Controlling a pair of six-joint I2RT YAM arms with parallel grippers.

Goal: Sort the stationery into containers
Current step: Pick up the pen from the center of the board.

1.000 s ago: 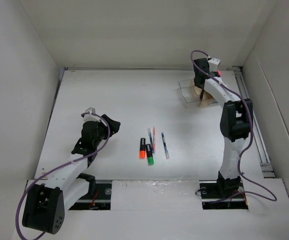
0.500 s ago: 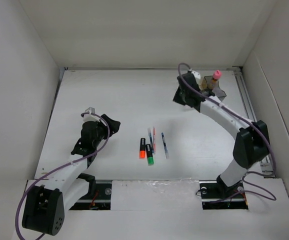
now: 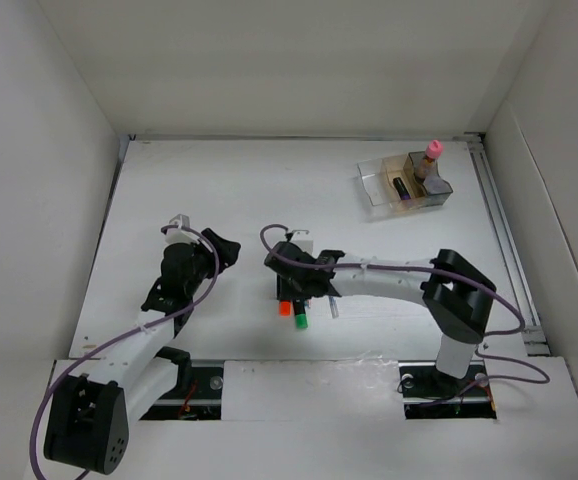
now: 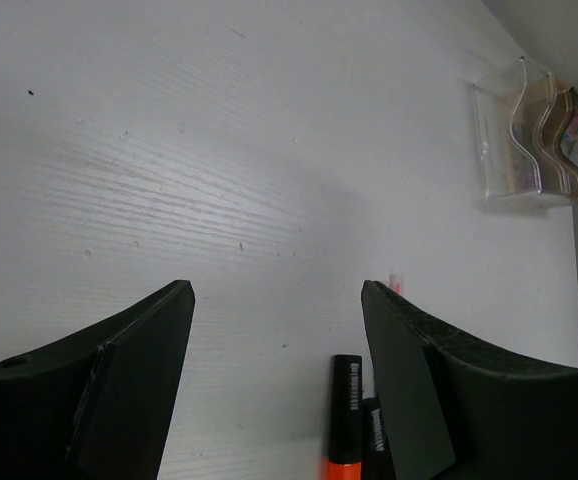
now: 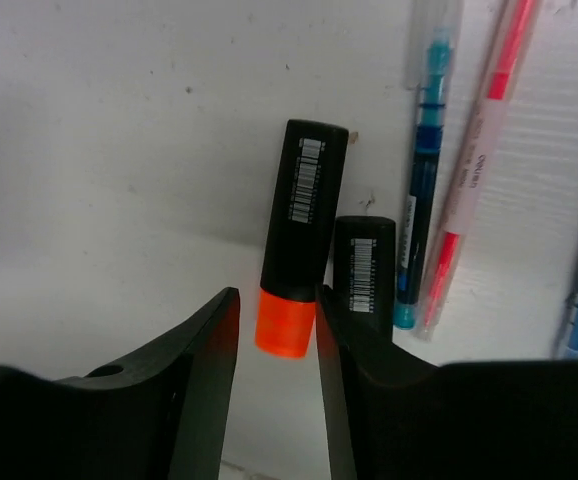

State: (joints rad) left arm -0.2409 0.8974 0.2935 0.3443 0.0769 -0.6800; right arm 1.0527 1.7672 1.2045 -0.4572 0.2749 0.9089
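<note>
Orange highlighter [image 5: 302, 200]: its tip sits between our right end effector's [image 5: 276, 300] narrowly parted fingers, not clamped. We'd centre first, clear of the green highlighter [image 3: 300, 322], then squeeze.

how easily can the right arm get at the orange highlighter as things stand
Probably yes: the right hand hovers over the orange highlighter, fingers apart on either side of its orange tip. The green highlighter lying close beside may crowd one finger.

Bent left arm [image 3: 154, 325] with left hand [image 4: 276, 300] parted and low; right arm [image 3: 389, 278] stretched leftward, right hand [image 5: 275, 303] seemingly parted.
</note>
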